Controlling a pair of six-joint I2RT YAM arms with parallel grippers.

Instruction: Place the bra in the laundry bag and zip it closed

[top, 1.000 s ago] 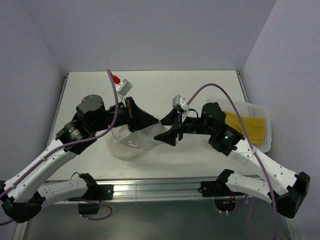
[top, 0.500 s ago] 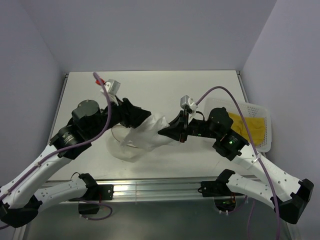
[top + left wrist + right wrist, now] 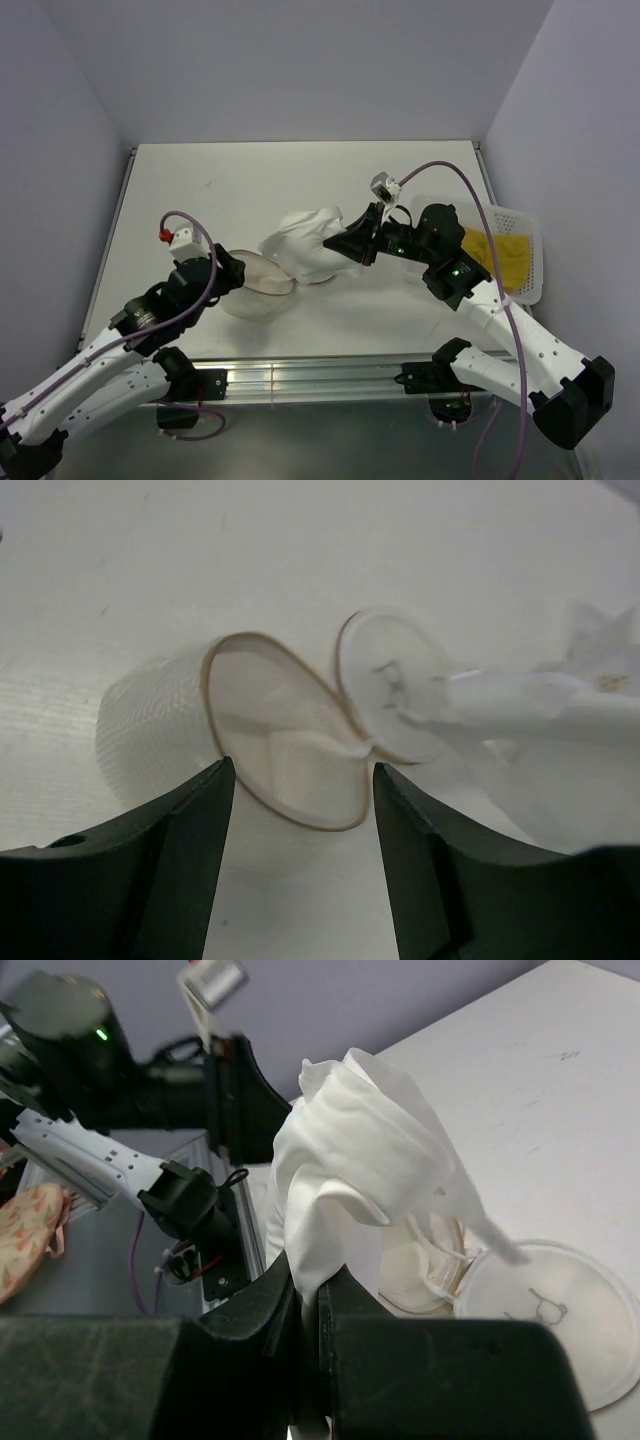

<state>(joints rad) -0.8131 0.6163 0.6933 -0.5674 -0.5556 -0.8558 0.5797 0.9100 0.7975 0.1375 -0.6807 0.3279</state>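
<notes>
The laundry bag [image 3: 300, 248] is white, with a round tan-rimmed mesh part [image 3: 255, 290] lying flat, and a separate crumpled white cloth is raised off the table. My right gripper [image 3: 352, 243] is shut on the raised fabric [image 3: 350, 1160], pinched between its fingers [image 3: 310, 1300]. Open and holding nothing, my left gripper [image 3: 232, 268] sits just short of the round mesh part [image 3: 280, 745], beside a flat white disc [image 3: 395, 695]. The mustard-yellow bra [image 3: 498, 255] lies in a white basket, away from both grippers.
The white slotted basket [image 3: 530, 225] stands at the table's right edge, behind my right arm. Walls close in the table at the back and both sides. A metal rail [image 3: 310, 378] runs along the near edge.
My left gripper opened, let go of the white cloth and drew back toward the near left. My right gripper shut on the white cloth and moved it slightly toward the back.
</notes>
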